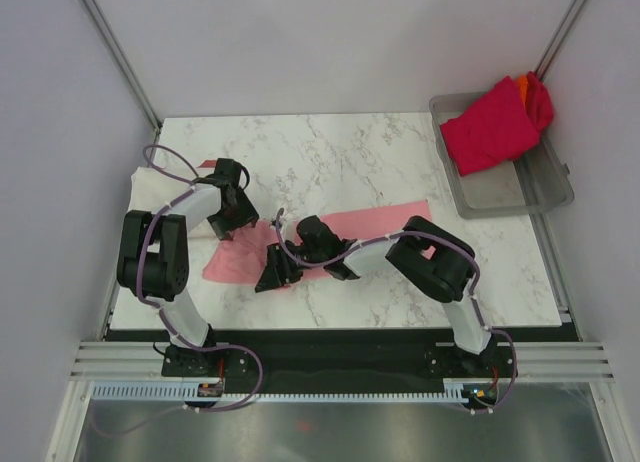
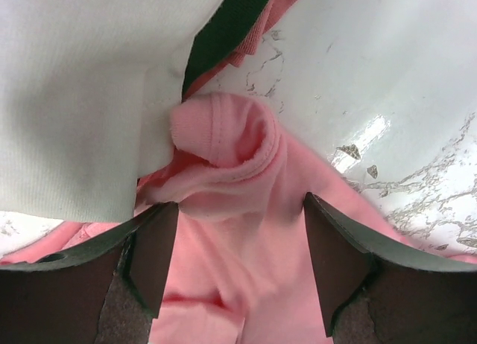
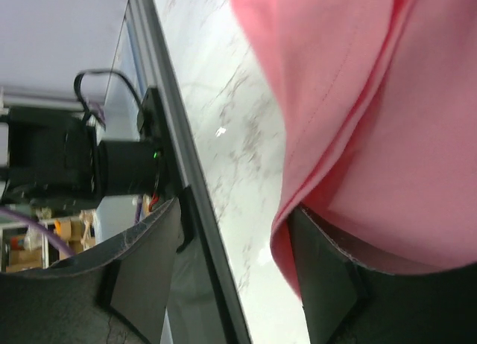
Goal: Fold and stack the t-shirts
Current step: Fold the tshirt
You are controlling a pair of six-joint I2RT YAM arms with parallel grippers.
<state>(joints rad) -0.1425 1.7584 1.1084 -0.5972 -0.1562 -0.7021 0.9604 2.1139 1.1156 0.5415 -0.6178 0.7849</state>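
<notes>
A light pink t-shirt (image 1: 365, 222) lies spread across the marble table (image 1: 340, 157), reaching from the left front to the middle right. My left gripper (image 1: 237, 232) hangs over its left end. In the left wrist view the left gripper (image 2: 238, 210) is open, its jaws astride the pink t-shirt (image 2: 223, 150), which bunches into a rolled fold just ahead of them. My right gripper (image 1: 272, 277) is at the shirt's near edge. It (image 3: 235, 210) is open, and the pink hem (image 3: 373, 98) drapes over its right finger (image 3: 328, 277), while the left finger is bare.
A cream-white t-shirt (image 1: 150, 187) lies at the far left under the left arm and shows beside the pink cloth (image 2: 74, 98). A grey tray (image 1: 540, 187) at the back right holds a crimson t-shirt (image 1: 490, 127) and an orange one (image 1: 540, 97). The table's front edge (image 3: 201, 210) runs close to the right gripper.
</notes>
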